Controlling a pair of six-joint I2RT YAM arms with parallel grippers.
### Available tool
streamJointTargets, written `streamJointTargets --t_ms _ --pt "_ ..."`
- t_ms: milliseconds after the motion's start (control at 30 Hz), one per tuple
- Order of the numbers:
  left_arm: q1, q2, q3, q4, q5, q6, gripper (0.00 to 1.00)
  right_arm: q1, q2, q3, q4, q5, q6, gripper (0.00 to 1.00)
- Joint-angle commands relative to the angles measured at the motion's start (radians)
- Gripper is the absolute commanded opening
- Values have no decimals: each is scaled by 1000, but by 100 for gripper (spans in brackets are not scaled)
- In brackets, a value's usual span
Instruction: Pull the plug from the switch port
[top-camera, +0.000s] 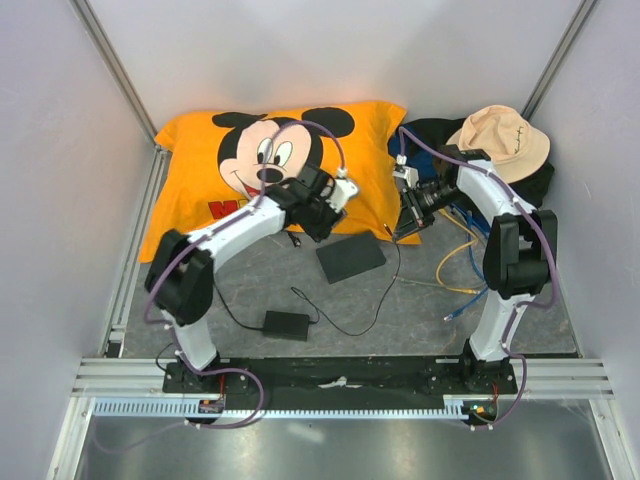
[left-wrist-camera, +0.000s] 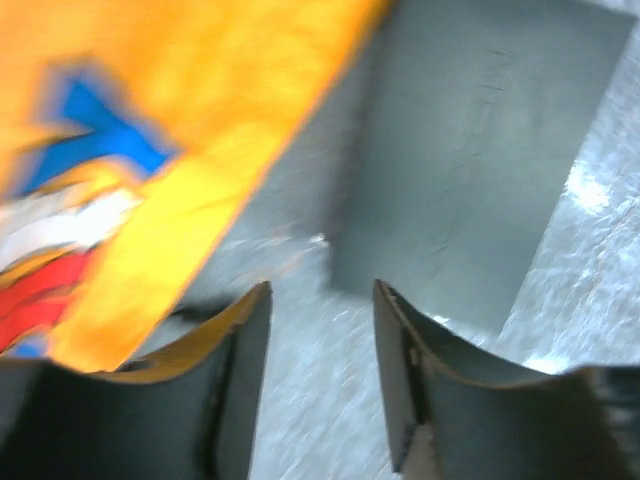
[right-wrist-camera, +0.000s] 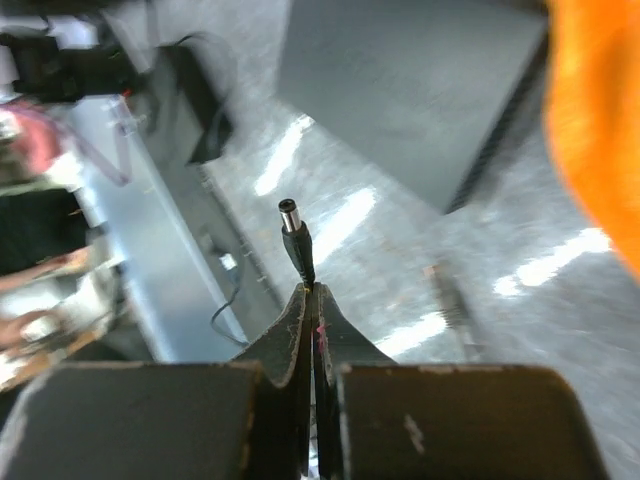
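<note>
Below, grey mat (top-camera: 400, 310) under the switch (top-camera: 351, 258), plug (right-wrist-camera: 292, 215) aloft, white walls (top-camera: 60, 150) around.

The switch (top-camera: 350, 257) shows a smooth, matt black casing; the plug (right-wrist-camera: 294, 230) ends in a shiny metal tip; the pillow (top-camera: 300, 150) is printed orange cloth; the hat (top-camera: 500, 140) is stitched tan fabric.

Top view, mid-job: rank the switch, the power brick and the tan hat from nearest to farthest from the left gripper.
1. The switch, mid-table, just bases-side of the left gripper.
2. The power brick, nearer the bases, left of centre.
3. The tan hat, far right corner.
</note>
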Motion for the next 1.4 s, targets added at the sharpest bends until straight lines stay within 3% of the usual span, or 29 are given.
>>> streamJointTargets --t_ms 0,100,233,433,533,567,600,667,700,733,767,900,1067,1100,1200,1333,1367 --pt "111 -169 19 -38 -21 -16 59 -1 -36 14 203 132 123 0" --pt "197 -221 48 -73 17 -24 75 -91 18 59 280 226 264 0" --pt "275 -282 53 -76 44 -24 75 -198 -11 85 325 499 248 0" --pt "286 -360 19 -56 62 -17 75 -321 -53 37 323 855 130 0" --pt "290 -379 13 -55 94 -21 75 -395 -21 54 313 828 116 0" --pt "293 -382 10 -53 100 -19 75 -401 -2 69 304 799 110 5" --pt "299 -391 8 -53 119 -19 75 -401 2 88 285 756 107 19" --pt "301 -400 7 -55 128 -16 75 -400 -7 147 279 615 132 35" --pt "304 -405 10 -53 136 -19 75 -380 -11 169 274 578 160 67" --pt "304 -416 12 -59 142 -19 75 -360 -18 215 267 556 162 89" --pt "304 -420 13 -59 148 -19 75 -332 -40 227 262 533 157 98" --pt "322 -440 53 -70 126 -48 77 -155 -189 162 341 442 97 98" --pt "408 -446 100 -96 125 -109 84 143 -459 -139 530 311 27 98" --pt "431 -446 111 -97 117 -111 85 277 -478 -170 568 341 13 98" --pt "494 -448 128 -97 97 -160 87 524 -490 -259 619 418 -21 98" --pt "572 -453 154 -91 109 -267 88 709 -461 -389 730 507 22 98" --pt "579 -453 159 -88 120 -275 96 744 -449 -394 739 524 28 98"
